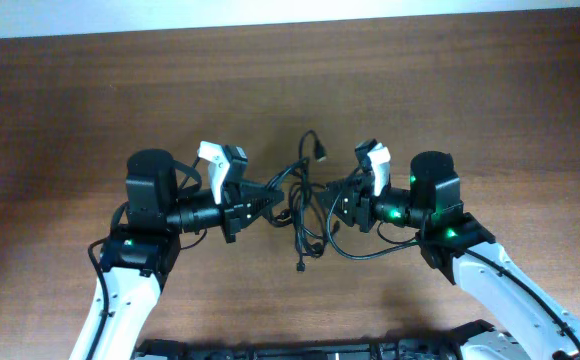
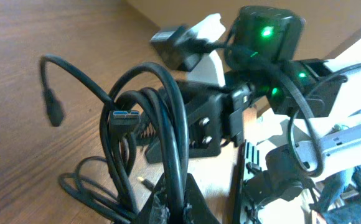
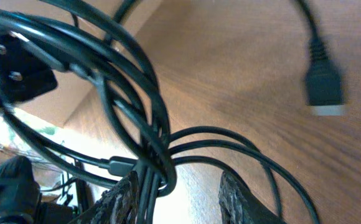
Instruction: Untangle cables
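The cables (image 1: 300, 208) are a bundle of thin black cords, tangled at the table's middle between my two grippers. One plug end (image 1: 321, 152) sticks out toward the back. My left gripper (image 1: 268, 205) is shut on several cords, which run up between its fingertips (image 2: 179, 208) in the left wrist view. There the cables (image 2: 159, 118) loop upward and a black USB plug (image 2: 123, 117) shows. My right gripper (image 1: 332, 205) is open. In the right wrist view the cables (image 3: 149, 124) pass between its fingers (image 3: 183, 200), against the left finger. A loose plug (image 3: 323, 87) hangs at the right.
The brown wooden table (image 1: 490, 90) spreads all round. The right arm with its green light (image 2: 264, 34) faces the left wrist camera closely. A thicker black arm wire (image 1: 370, 252) loops under the right arm. The table's front edge (image 1: 310, 345) is near the arm bases.
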`<act>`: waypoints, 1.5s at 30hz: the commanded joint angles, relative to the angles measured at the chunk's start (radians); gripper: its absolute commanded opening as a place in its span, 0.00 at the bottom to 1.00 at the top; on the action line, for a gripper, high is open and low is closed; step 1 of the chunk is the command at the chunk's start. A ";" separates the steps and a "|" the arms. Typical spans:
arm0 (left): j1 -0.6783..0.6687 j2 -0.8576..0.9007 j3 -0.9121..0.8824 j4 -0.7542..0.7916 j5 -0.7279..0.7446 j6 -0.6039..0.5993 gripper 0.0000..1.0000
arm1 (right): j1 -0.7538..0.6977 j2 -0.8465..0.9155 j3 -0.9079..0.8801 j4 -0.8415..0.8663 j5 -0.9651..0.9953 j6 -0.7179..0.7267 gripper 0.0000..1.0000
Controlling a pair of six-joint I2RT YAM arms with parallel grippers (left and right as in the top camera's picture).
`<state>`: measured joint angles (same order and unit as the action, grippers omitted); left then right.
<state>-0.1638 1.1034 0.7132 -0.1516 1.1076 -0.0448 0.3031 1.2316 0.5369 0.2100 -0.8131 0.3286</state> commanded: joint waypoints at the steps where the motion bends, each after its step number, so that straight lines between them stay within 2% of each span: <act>1: 0.011 -0.010 0.008 -0.014 0.022 0.006 0.00 | 0.005 0.003 0.008 0.060 -0.013 0.032 0.40; 5: 0.012 -0.010 0.008 -0.014 0.022 -0.038 0.00 | 0.005 0.005 0.007 0.053 -0.012 0.031 0.39; 8: 0.011 -0.010 0.008 -0.014 0.021 -0.098 0.00 | 0.006 0.005 0.007 0.039 0.041 0.032 0.34; 11: 0.011 -0.010 0.008 -0.014 0.021 -0.107 0.00 | 0.015 0.005 0.007 0.037 0.047 0.031 0.34; 14: 0.011 -0.010 0.008 -0.002 0.021 -0.177 0.00 | 0.071 0.005 0.007 0.030 0.145 0.031 0.34; 20: 0.011 -0.010 0.008 -0.002 0.022 -0.232 0.00 | 0.117 0.005 0.007 0.016 0.288 0.031 0.34; 34: 0.010 -0.010 0.008 0.009 -0.031 -0.261 0.00 | 0.117 0.005 0.007 0.008 0.185 0.031 0.34; 37: 0.007 -0.010 0.008 0.014 -0.031 -0.326 0.00 | 0.117 0.006 0.007 0.008 0.194 0.031 0.34; 43: -0.095 -0.010 0.008 0.100 -0.032 -0.389 0.00 | 0.117 0.006 0.007 0.008 0.201 0.031 0.34; 45: -0.111 -0.010 0.008 0.098 -0.031 -0.389 0.00 | 0.117 0.006 0.007 0.007 0.218 0.031 0.29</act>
<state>-0.2504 1.1034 0.7124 -0.0650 1.0573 -0.4095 0.4133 1.2339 0.5358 0.2165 -0.6109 0.3630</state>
